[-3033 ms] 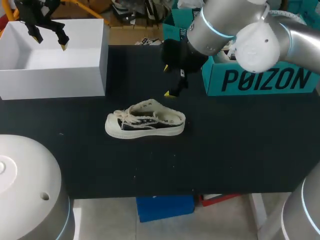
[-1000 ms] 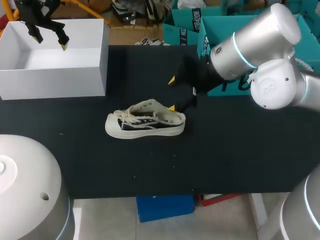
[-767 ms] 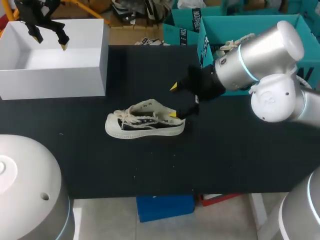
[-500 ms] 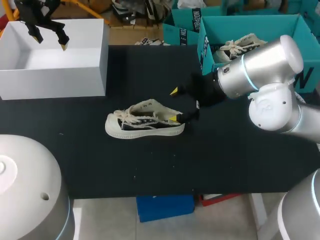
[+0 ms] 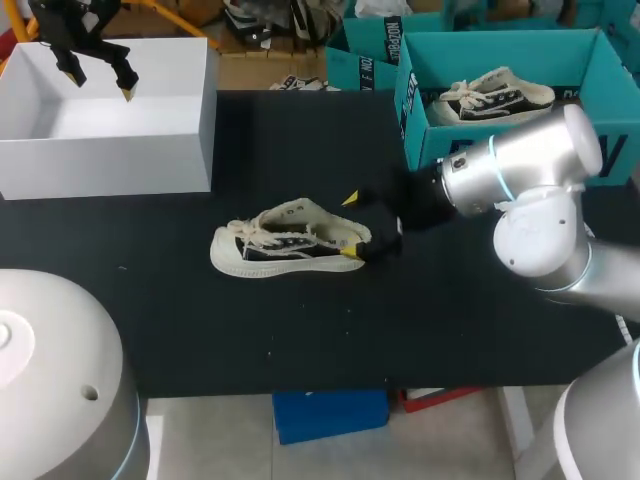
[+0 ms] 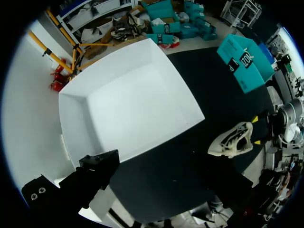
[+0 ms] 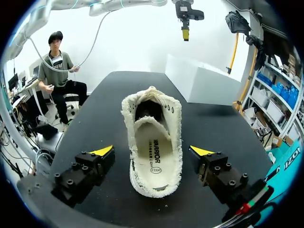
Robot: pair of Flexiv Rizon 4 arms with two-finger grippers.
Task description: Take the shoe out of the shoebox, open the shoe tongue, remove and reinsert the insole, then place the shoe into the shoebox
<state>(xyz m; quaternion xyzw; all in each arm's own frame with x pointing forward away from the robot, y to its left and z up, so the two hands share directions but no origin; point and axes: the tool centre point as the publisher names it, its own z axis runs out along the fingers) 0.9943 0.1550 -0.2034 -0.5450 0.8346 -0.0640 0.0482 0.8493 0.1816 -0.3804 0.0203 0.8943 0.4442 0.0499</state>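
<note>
The right tool [image 7: 152, 151], spread wide with the heel of the shoe [image 7: 151, 124] between its fingers, risked shoving it askew should one finger land first.

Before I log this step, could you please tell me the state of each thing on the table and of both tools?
Shoe: upright on the table, insole inside.
Right tool: open, straddling the heel without touching.
White box: open, empty.
Left tool: open, above the white box.
Teal box: open, holding another shoe.
</note>
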